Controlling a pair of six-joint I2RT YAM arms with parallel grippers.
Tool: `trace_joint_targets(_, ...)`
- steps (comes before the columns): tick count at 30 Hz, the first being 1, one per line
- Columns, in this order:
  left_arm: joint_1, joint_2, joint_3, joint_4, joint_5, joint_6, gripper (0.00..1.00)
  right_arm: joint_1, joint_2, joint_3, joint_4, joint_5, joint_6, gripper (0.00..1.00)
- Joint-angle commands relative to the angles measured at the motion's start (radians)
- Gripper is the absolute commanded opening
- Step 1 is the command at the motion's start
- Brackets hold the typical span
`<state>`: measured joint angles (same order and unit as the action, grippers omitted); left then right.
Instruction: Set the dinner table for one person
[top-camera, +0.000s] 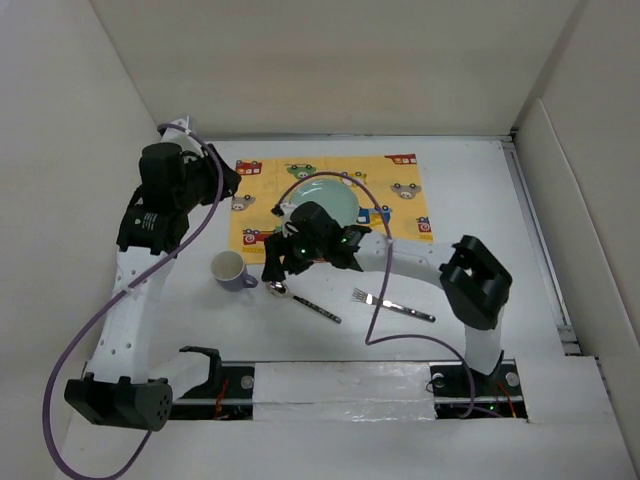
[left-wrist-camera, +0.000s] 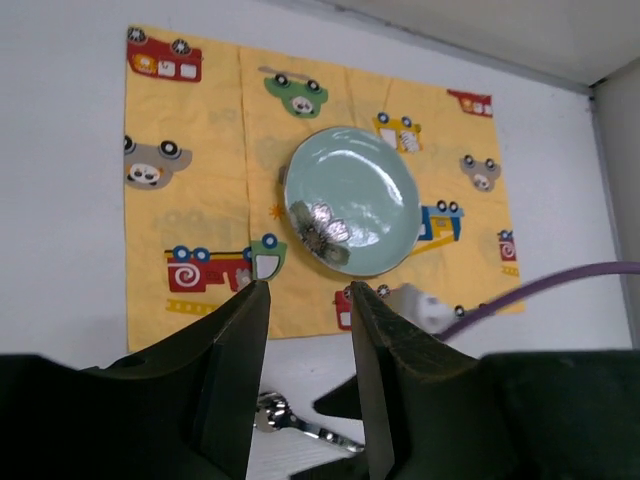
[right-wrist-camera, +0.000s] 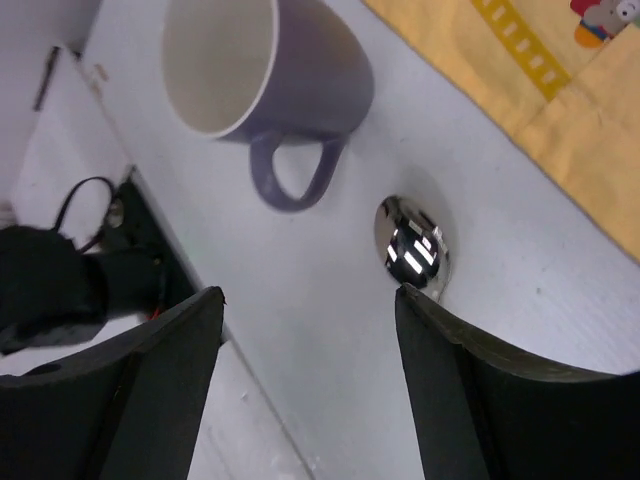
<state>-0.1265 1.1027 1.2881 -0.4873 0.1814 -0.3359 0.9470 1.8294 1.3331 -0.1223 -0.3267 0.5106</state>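
The white table (top-camera: 480, 200) fills the middle of the top view. My right pincer (right-wrist-camera: 308, 295) hangs wide open over the spoon (right-wrist-camera: 410, 245), near the purple mug (top-camera: 231, 270). From above, the spoon's bowl points upper left and its handle lower right. My left pincer (left-wrist-camera: 308, 287) is narrowly parted and empty, facing the car-print placemat (left-wrist-camera: 200, 200).

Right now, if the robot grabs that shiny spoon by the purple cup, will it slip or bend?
Probably slippery: the spoon looks like polished metal with bright reflections. Being metal, it likely won't bend. It lies flat on the dinner table, so the open right gripper may struggle to get under it.
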Motion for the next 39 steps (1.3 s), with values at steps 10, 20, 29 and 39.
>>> trace_joint_targets(10, 0.008, -0.053, 0.105, 0.032, 0.038, -0.052, 0.36, 0.105, 0.329, 0.402, -0.082, 0.158, -0.207, 0.72)
trace_joint_targets(20, 0.008, -0.050, 0.094, 0.035, 0.027, -0.037, 0.36, 0.145, 0.390, 0.453, -0.097, 0.261, -0.204, 0.40)
trace_joint_targets(29, 0.008, 0.014, 0.217, 0.065, 0.010, -0.037, 0.37, 0.081, 0.098, 0.335, 0.070, 0.321, -0.086, 0.00)
trace_joint_targets(39, -0.034, 0.180, 0.108, 0.098, 0.155, -0.078, 0.40, -0.408, -0.111, 0.153, -0.002, 0.356, -0.089, 0.00)
